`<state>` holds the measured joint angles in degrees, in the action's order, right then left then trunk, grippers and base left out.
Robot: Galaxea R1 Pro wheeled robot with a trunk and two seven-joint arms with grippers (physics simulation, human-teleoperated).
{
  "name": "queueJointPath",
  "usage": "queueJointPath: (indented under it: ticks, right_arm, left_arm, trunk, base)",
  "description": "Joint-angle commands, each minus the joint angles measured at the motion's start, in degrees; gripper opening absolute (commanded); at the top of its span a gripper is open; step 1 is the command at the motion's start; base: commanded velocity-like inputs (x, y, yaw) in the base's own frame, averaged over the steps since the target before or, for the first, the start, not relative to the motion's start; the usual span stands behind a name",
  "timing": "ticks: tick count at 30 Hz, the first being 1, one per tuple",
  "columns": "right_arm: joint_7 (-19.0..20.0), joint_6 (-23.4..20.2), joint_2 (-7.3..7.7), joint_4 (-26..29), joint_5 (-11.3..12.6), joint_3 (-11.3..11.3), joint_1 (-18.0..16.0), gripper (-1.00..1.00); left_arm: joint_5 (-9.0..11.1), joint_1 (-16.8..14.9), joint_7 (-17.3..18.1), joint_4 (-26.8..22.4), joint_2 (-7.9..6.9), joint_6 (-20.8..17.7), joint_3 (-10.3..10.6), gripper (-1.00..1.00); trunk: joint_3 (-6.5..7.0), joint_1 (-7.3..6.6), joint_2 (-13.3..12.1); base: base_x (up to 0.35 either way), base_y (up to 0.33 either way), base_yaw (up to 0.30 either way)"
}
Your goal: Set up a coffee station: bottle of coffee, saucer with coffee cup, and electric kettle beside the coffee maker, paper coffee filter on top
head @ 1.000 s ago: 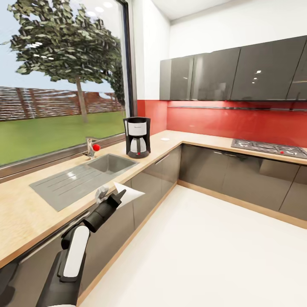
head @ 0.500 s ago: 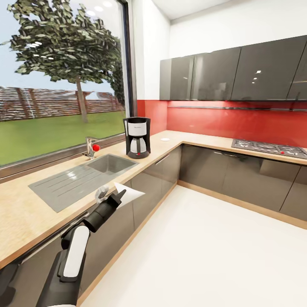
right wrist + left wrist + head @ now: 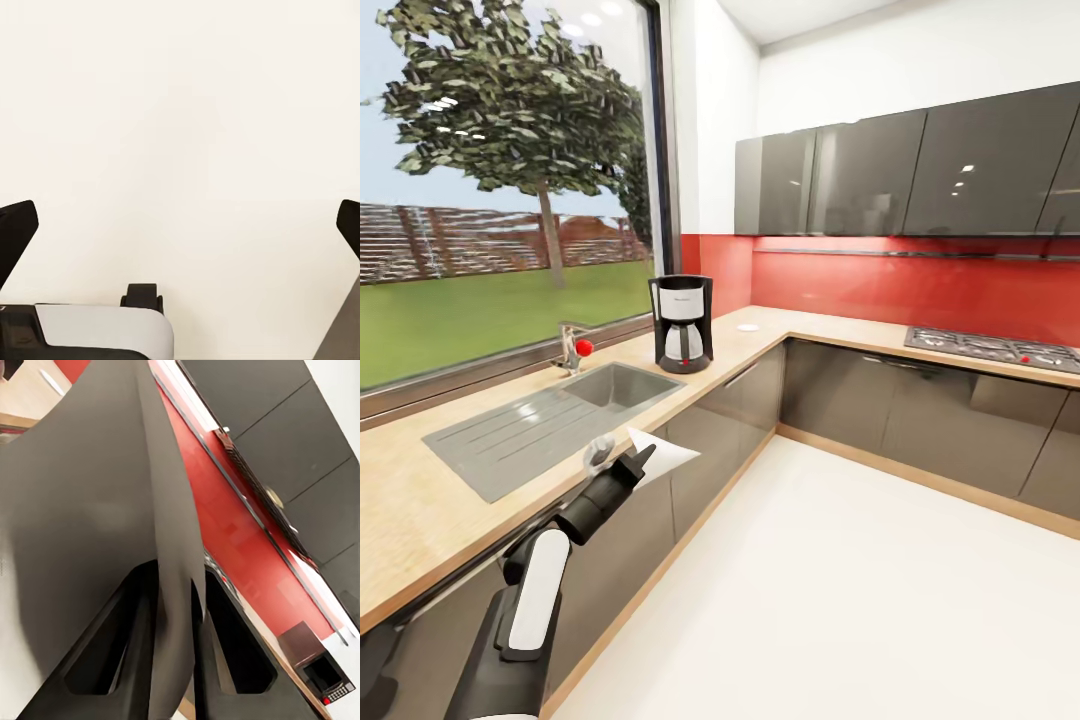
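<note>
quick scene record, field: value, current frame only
left pincer: shut on the paper coffee filter, held over the counter's front edge
right pincer: open, pale floor beneath
coffee maker: upright on the kitchen countertop, beyond the sink, top bare
small white round thing: on countertop past the coffee maker

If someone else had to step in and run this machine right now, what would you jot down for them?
Left end effector: shut on the paper coffee filter, held in front of the kitchen countertop near the sink.
Right end effector: open, holding nothing, facing the pale floor.
Coffee maker: on the countertop beyond the sink, nothing on its top.
A small white round item lies past it; too small to identify.
Done: filter picked up.
Left: set filter on the coffee maker, then bottle, saucer, cup and kettle.
</note>
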<state>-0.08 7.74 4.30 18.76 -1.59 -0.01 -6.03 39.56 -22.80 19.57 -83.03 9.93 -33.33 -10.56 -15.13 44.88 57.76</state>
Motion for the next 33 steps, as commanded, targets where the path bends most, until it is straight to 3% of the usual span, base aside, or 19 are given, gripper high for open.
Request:
queueJointPath:
  ticks: [1, 33]
  right_arm:
    - [-0.01, 0.17, 0.01, -0.04, -0.16, -0.01, -0.04, 1.00]
    - [-0.01, 0.17, 0.01, -0.04, -0.16, -0.01, -0.04, 1.00]
  left_arm:
    - [0.08, -0.05, 0.03, -0.02, 0.07, -0.42, -0.17, -1.00]
    - [0.08, -0.05, 0.03, -0.02, 0.07, -0.42, -0.14, -1.00]
  trunk:
    - [-0.07, 0.01, 0.05]
    - [-0.07, 0.01, 0.05]
  base:
    - [0.015, 0.000, 0.000]
    - [0.042, 0.000, 0.000]
